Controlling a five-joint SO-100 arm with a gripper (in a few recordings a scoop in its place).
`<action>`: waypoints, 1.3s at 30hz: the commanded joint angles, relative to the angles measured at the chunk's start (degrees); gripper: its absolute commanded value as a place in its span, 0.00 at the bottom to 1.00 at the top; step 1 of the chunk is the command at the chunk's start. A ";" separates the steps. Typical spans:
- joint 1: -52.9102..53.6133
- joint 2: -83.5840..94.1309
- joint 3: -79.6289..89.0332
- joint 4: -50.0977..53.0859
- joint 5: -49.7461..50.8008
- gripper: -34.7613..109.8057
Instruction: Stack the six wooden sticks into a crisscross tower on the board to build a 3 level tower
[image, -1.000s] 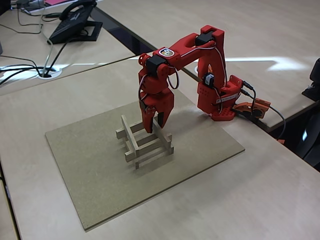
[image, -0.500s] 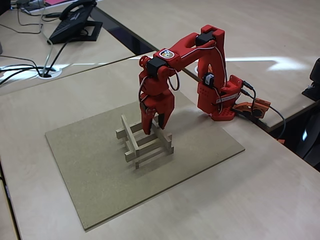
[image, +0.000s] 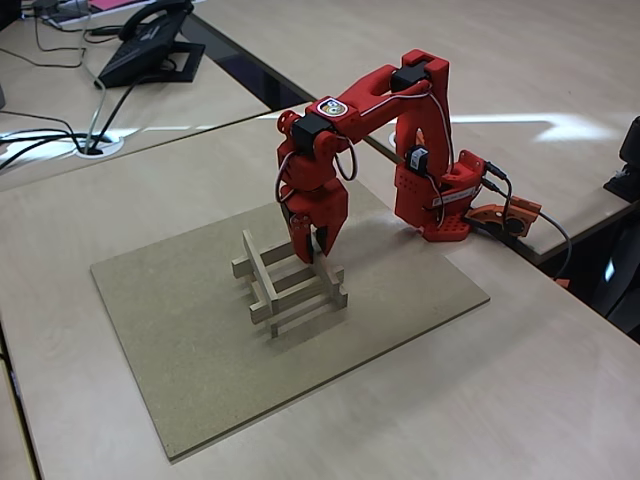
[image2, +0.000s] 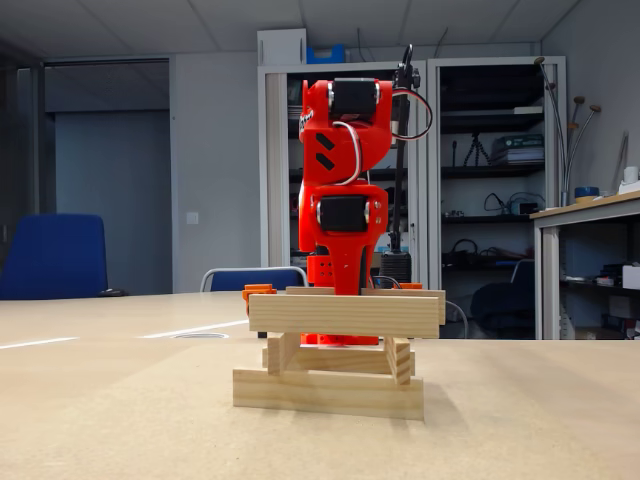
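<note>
Office furniture ringed the scene: pale desks pushed together, with a blue chair (image2: 50, 255) at nine o'clock and open shelving (image2: 500, 150) at two o'clock behind the arm in the low fixed view. Largest of the working things was the tabletop (image: 520, 400), a smooth light surface, and on it lay the board (image: 180, 340), a tan speckled panel whose far edge was partly hidden by the red arm (image: 425, 150). The arm's base stood at the board's two o'clock corner, and its upper links reached toward nine o'clock before dropping. A dark desk phone (image: 150, 45) sat at eleven o'clock, cables trailing from it. A small round sticker (image: 331, 104) on the arm's elbow bore a mark too small to read; no other writing was legible.

The crisscross tower (image: 290, 283) stood near the board's centre, its sticks laid in crossed pairs. From the low view (image2: 340, 350) three levels showed, though the rear sticks were masked by the front ones, so a count was uncertain. The end effector (image: 312, 243) hung at the tower's one o'clock side, fingers pointing down and parted a little, nothing seen between them; its tips stood just beside the top stick (image: 328, 268) on that side.
</note>
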 joint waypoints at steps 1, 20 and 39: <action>-0.70 2.37 -0.18 1.32 0.53 0.25; -0.53 2.29 0.26 1.76 1.23 0.33; -1.32 5.89 0.18 2.37 4.66 0.47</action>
